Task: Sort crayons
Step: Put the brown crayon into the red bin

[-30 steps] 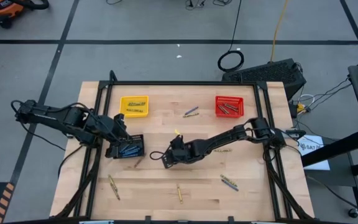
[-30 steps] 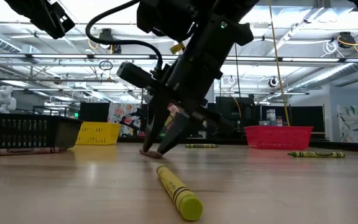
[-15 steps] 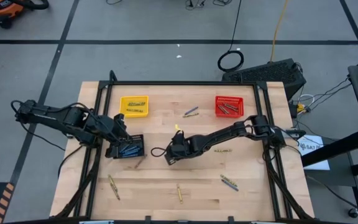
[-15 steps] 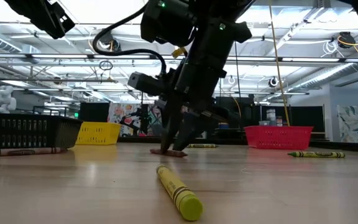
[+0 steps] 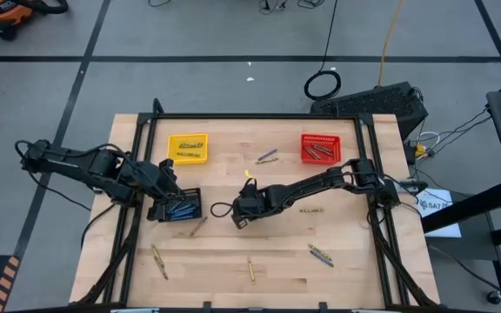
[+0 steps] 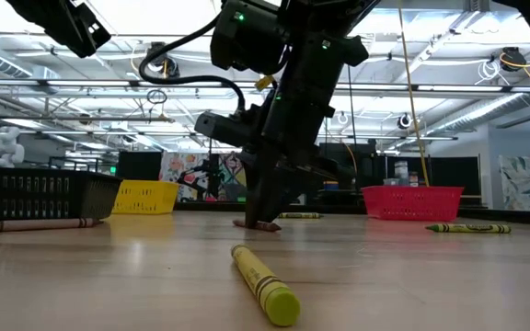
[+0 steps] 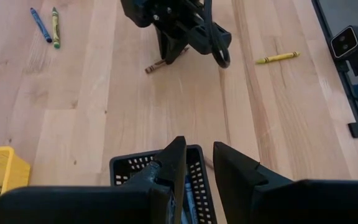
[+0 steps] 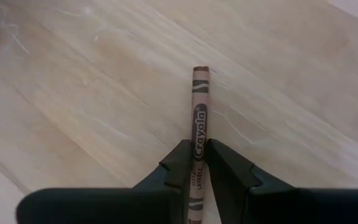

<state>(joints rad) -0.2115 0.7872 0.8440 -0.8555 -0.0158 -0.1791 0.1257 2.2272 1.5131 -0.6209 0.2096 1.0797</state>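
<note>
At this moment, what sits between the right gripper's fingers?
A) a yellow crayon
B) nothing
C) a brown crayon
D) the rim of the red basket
C: in the right wrist view the right gripper has its two fingers pressed against either side of a brown crayon lying on the wooden table.

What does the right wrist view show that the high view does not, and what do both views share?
Only the right wrist view shows the brown crayon pinched between the right end effector's fingers, with its label readable. Only the high view shows the yellow basket, the red basket, the black basket under the left end effector, and scattered crayons. Both show the wooden table.
</note>
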